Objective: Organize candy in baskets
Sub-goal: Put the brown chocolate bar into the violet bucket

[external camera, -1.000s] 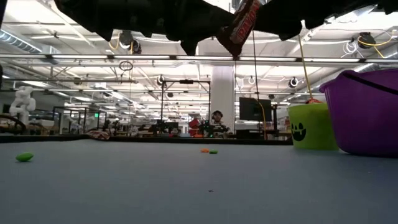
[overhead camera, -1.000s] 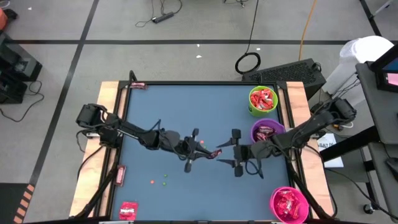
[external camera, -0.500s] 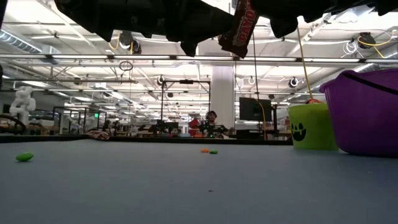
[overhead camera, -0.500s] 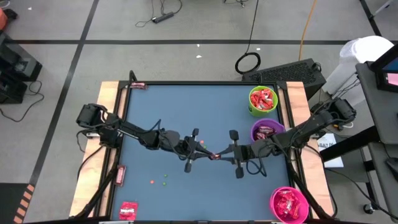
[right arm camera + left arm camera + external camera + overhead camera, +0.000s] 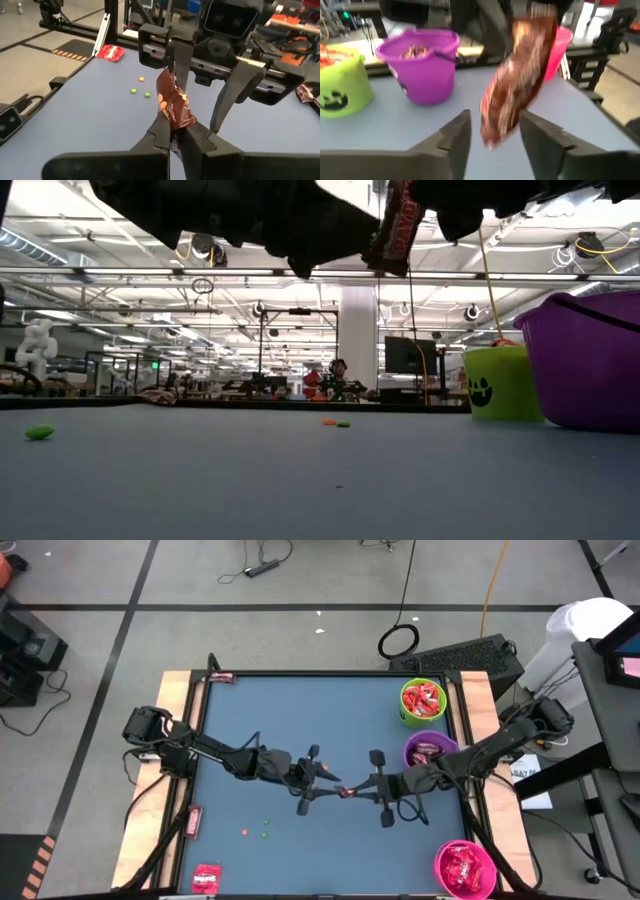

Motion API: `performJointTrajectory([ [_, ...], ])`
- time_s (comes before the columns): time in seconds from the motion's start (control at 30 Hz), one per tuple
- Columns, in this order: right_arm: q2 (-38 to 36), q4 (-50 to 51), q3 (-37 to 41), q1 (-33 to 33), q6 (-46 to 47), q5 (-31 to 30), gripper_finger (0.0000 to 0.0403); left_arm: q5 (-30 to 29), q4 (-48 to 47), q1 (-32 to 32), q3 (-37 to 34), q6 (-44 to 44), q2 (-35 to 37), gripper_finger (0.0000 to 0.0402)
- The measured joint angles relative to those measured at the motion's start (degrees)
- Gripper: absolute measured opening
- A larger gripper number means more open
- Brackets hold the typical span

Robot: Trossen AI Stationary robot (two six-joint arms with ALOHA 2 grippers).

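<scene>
a mid-air handover over the table's middle: the right gripper [image 5: 172, 134] pinches a dark maroon shiny wrapped candy [image 5: 173, 106], while the left gripper [image 5: 492, 131] stands spread around it. next, i judge, carry it to the round purple plastic basket [image 5: 430, 752].

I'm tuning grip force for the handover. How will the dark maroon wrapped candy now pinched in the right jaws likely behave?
The maroon candy looks crinkled and bent above the right gripper, so probably floppy. It hangs from one pinched end, so likely light. Its shiny wrapper may be slippery. The left gripper stands open around it.
</scene>
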State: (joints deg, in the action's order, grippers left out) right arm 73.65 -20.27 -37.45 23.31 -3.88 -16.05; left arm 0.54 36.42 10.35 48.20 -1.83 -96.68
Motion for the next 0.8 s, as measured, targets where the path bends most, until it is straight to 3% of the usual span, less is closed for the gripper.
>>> performJointTrajectory([
  [0.13,-3.0,10.1,-2.7,0.9,3.1,-0.2,0.0009,0.0,-3.8,-0.3,0.0,0.0,0.0,0.0215],
  [0.27,-6.5,25.6,-6.6,1.9,8.4,-0.4,0.0010,0.0,-6.6,-0.3,0.0,2.4,0.0,0.0238],
  [0.57,-14.5,56.1,-17.9,1.9,20.7,-4.9,0.0013,-0.2,-7.6,0.2,0.0,4.5,0.0,0.0242],
  [0.8,-19.7,84.3,-25.7,1.9,38.6,-4.6,0.0013,-0.9,-8.8,0.2,0.0,5.9,0.0,0.0242],
])
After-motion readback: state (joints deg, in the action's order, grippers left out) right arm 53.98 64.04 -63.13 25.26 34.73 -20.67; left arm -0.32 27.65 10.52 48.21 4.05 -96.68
